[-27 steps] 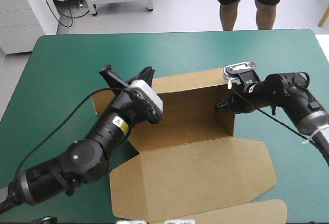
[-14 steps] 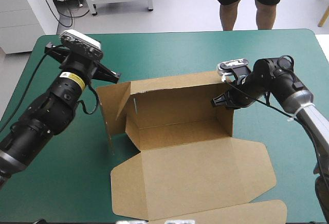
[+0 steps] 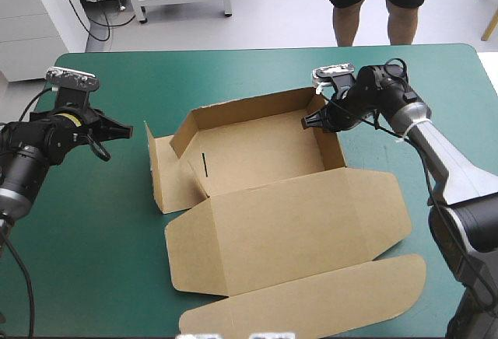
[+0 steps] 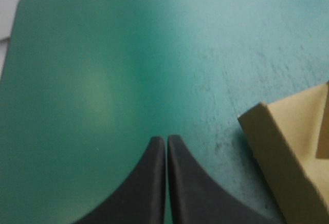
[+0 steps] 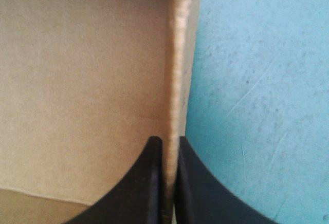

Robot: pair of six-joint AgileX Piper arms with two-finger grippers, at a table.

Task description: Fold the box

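Observation:
The brown box [image 3: 257,160] sits mid-table as an open tray with its back and side walls raised. Its wide lid [image 3: 288,234] lies flat toward the front edge, and a loose flap [image 3: 159,176] stands at its left end. My right gripper [image 3: 311,121] is shut on the box's right wall, whose thin board edge [image 5: 175,80] runs up between the black fingers [image 5: 151,183]. My left gripper [image 3: 124,131] is shut and holds nothing, over bare teal-green cover to the left of the box. A corner of the box [image 4: 288,157] shows beside it in the left wrist view.
Bare teal-green cover [image 3: 93,238] surrounds the box on the left and behind it. The lid's tuck flap [image 3: 311,300] reaches close to the table's front edge.
My left arm has pulled away from the box's left end to the table's left side. The right gripper has dragged the box back and turned it slightly, still holding the right wall.

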